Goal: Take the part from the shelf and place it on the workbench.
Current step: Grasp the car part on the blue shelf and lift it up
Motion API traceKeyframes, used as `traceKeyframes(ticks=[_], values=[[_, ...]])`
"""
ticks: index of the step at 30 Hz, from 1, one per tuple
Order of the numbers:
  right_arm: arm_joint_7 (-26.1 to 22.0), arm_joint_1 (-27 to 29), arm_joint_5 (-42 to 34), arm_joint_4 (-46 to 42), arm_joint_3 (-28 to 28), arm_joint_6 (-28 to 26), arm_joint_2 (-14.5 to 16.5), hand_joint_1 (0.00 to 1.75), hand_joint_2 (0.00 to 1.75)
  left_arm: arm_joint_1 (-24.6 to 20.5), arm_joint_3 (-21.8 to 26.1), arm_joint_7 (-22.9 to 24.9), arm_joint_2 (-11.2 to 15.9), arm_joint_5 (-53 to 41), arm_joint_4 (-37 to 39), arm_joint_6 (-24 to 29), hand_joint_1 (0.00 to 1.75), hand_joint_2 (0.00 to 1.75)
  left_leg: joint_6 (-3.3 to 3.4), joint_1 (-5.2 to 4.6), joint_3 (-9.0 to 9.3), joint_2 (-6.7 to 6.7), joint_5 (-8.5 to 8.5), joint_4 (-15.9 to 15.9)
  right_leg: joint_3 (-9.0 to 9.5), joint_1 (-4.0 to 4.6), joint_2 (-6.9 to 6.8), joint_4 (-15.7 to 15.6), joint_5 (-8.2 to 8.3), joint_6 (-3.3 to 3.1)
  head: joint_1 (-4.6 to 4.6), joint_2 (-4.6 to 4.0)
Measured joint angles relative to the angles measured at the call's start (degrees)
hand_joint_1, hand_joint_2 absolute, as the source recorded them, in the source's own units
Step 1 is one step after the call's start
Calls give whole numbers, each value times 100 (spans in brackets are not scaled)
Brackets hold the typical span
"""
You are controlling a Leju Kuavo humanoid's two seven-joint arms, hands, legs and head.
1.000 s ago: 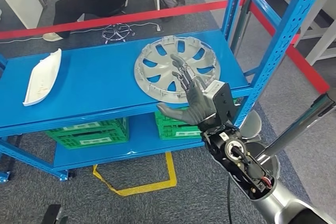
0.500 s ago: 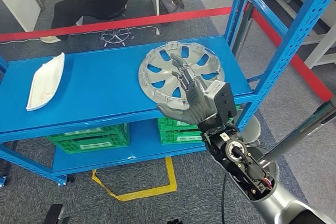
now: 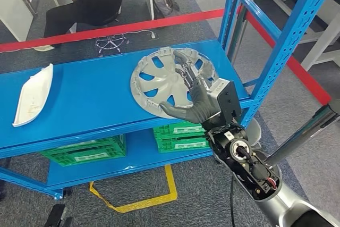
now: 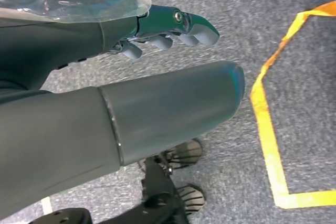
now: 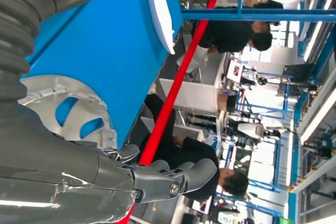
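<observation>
Green crates (image 3: 182, 135) under blue shelf (image 3: 96, 94)

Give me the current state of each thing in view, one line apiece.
Hubcap: flat on the blue shelf, not lifted.
Right hand: open over the hubcap's near edge, fingers spread.
Left hand: hanging over the floor, holding nothing.
White part: lying at the shelf's left end.

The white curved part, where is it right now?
In the head view the white curved part lies at the left end of the blue shelf, well apart from the silver hubcap under the right hand.
</observation>
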Motion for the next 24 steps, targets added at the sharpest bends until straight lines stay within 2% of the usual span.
traceKeyframes(ticks=[1,2,5,6,7,9,10,11,12,14,15,16,17,19,21,22,24], values=[[3,-2,3,-7,-1,-13,0,0,175,-12,0,-1,-1,-8,0,-2,0,0,21,-12,103,-3,50,-224,12,6,10,-5,-26,27,0,0],[7,2,5,-15,-2,-27,0,0,175,-22,0,0,-1,-16,0,-5,0,0,44,-28,148,-5,34,-316,19,11,18,-19,-45,57,0,0],[20,35,8,-37,-4,-49,-3,0,175,-35,0,9,-3,-31,0,-18,0,0,142,-17,217,2,9,-388,27,3,8,-10,-121,145,12,0],[22,44,9,-40,-6,-54,-7,0,175,-37,0,13,-3,-35,0,-25,0,0,178,-4,252,7,6,-415,-37,5,-9,147,-216,165,23,0],[23,56,10,-43,-7,-62,-11,0,175,-38,0,14,-3,-39,0,-34,0,0,211,4,289,11,-4,-434,-178,6,-26,447,-364,178,35,0],[24,97,11,-42,-7,-75,-16,0,175,-36,0,17,-3,-44,0,-50,0,0,261,-13,339,14,-48,-436,-611,12,-46,1289,-692,195,53,0],[25,126,11,-40,-6,-79,-19,0,175,-30,0,21,-3,-44,0,-54,0,0,275,-23,364,14,-73,-435,-809,13,-48,1613,-762,201,59,0],[25,150,11,-38,-6,-79,-22,0,175,-22,0,23,-5,-44,0,-54,0,0,282,-32,394,11,-99,-433,-911,14,-49,1718,-708,198,65,0],[26,164,11,-37,-7,-79,-26,0,175,-12,0,26,-7,-44,0,-56,0,0,280,-39,433,7,-128,-433,-899,16,-51,1580,-538,185,75,0],[26,172,11,-37,-5,-79,-28,0,175,1,0,28,-13,-44,0,-61,0,0,262,-50,523,2,-194,-432,-620,30,-62,799,-31,126,89,0],[25,172,11,-38,-5,-79,-28,0,175,0,0,28,-17,-45,0,-63,0,0,241,-63,554,0,-228,-423,-455,43,-73,408,137,97,86,0],[25,175,11,-37,-5,-79,-28,0,175,-2,0,28,-20,-49,0,-66,0,0,218,-73,571,0,-252,-419,-331,57,-81,147,226,70,80,0],[22,185,11,-37,-5,-78,-28,0,175,0,0,30,-21,-53,0,-67,0,0,194,-78,575,1,-270,-416,-262,69,-84,15,235,49,72,0],[17,215,11,-39,-8,-78,-28,0,175,11,0,33,-22,-62,0,-68,0,0,144,-79,578,8,-290,-422,-209,69,-68,-32,213,18,65,0],[11,228,13,-42,-9,-75,-28,0,175,22,0,34,-23,-67,0,-67,0,0,81,-68,519,7,-395,-249,-154,43,-55,-91,220,-21,67,0],[11,227,14,-43,-8,-70,-28,0,175,24,0,34,-19,-68,0,-66,0,0,45,-60,389,3,-523,23,-121,27,-54,-119,218,-44,63,0],[31,234,19,-43,-3,-63,-28,0,175,38,0,35,-13,-70,0,-64,0,0,-12,-20,-76,-3,-838,857,-86,19,-55,-130,187,-74,49,0]])
